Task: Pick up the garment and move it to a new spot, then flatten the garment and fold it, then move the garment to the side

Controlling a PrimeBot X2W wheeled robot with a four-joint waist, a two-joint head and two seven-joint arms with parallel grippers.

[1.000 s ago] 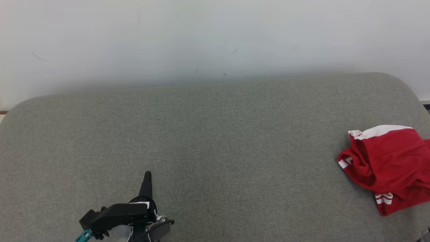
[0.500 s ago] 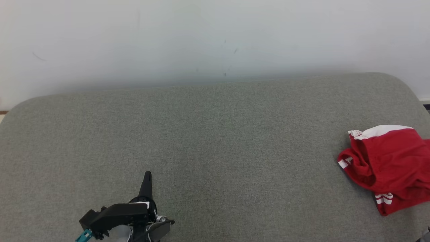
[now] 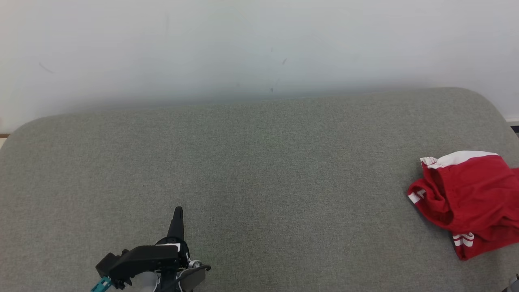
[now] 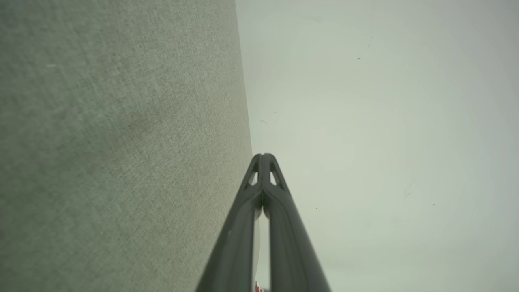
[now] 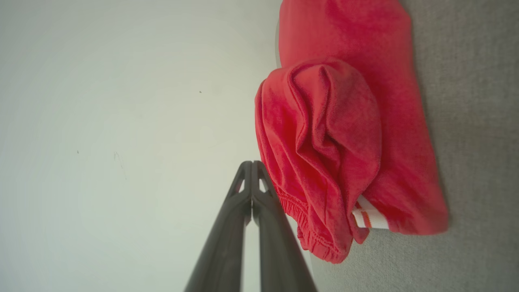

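The garment [image 3: 470,198] is red with white stripes and lies crumpled at the right edge of the grey cloth-covered table [image 3: 259,162]. In the right wrist view the garment [image 5: 340,134] sits bunched just ahead and to the right of my right gripper [image 5: 251,163], whose two dark fingers are pressed together, holding nothing. My left gripper [image 3: 177,211] stays near the table's front left, far from the garment, its fingers together. In the left wrist view the left gripper [image 4: 263,156] is shut and empty.
A pale wall [image 3: 259,44] rises behind the table's rounded back edge. A wide stretch of bare grey table cloth [image 4: 121,142] lies between the left gripper and the garment.
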